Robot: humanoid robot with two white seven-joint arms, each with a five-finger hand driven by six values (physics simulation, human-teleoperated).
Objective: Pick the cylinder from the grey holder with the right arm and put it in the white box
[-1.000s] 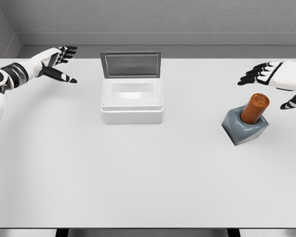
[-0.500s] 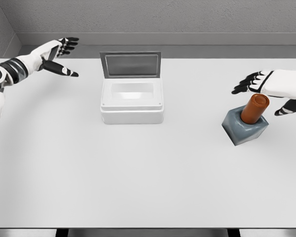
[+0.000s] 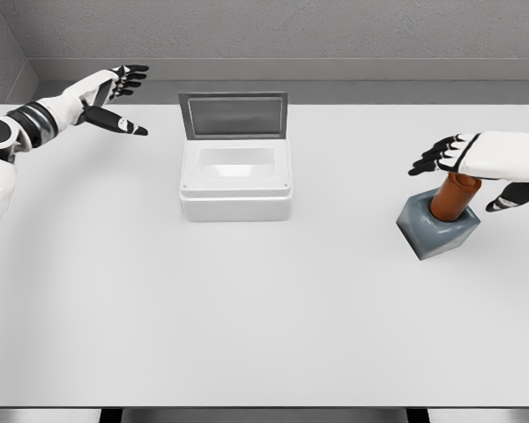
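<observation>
Right hand (image 3: pixel 480 159) hovering with fingers spread over the smooth orange cylinder (image 3: pixel 450 197), standing tilted in the blocky grey holder (image 3: pixel 435 231), glossy white box (image 3: pixel 235 181) lying open at 9 o'clock, left hand (image 3: pixel 106 94) spread, empty

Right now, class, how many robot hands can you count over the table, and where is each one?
2. The left hand hovers open over the table's far left corner. The right hand is open just above the cylinder in the grey holder.
</observation>
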